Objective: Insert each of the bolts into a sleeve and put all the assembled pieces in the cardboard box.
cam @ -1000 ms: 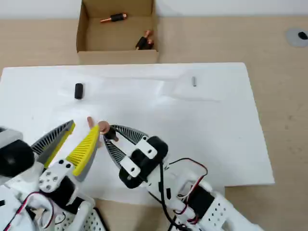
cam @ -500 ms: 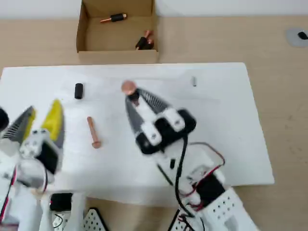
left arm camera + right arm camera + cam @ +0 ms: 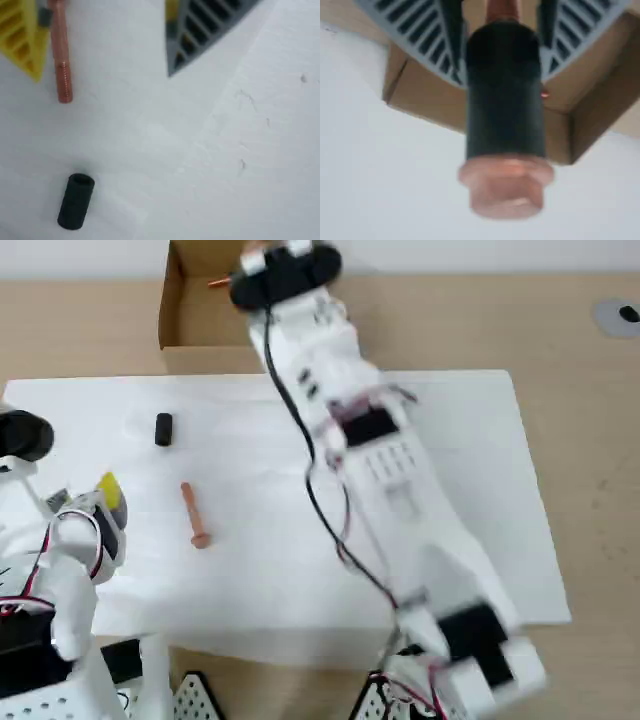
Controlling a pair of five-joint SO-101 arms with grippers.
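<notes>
High view: the right arm (image 3: 340, 410) lies stretched across the white sheet (image 3: 480, 500) to the cardboard box (image 3: 195, 335), presumably to deliver its load. A loose bolt (image 3: 195, 514) and a loose sleeve (image 3: 164, 429) lie apart on the sheet near the left arm (image 3: 70, 560), not yet joined.

Left wrist view: the left gripper (image 3: 102, 74) hangs above the sheet, its ribbed fingers, one yellow and one grey, spread wide. The copper loose bolt, threaded at its end, lies just beside the yellow one, unpinched. The loose sleeve is a short, matt black cylinder.

Right wrist view: the right gripper (image 3: 502, 45) pinches an assembled piece (image 3: 502, 100) between grey ribbed fingers. The piece is a black sleeve over a copper bolt, flanged head lowest. It is held at the box's brown corner, probably so that it drops cleanly inside.
</notes>
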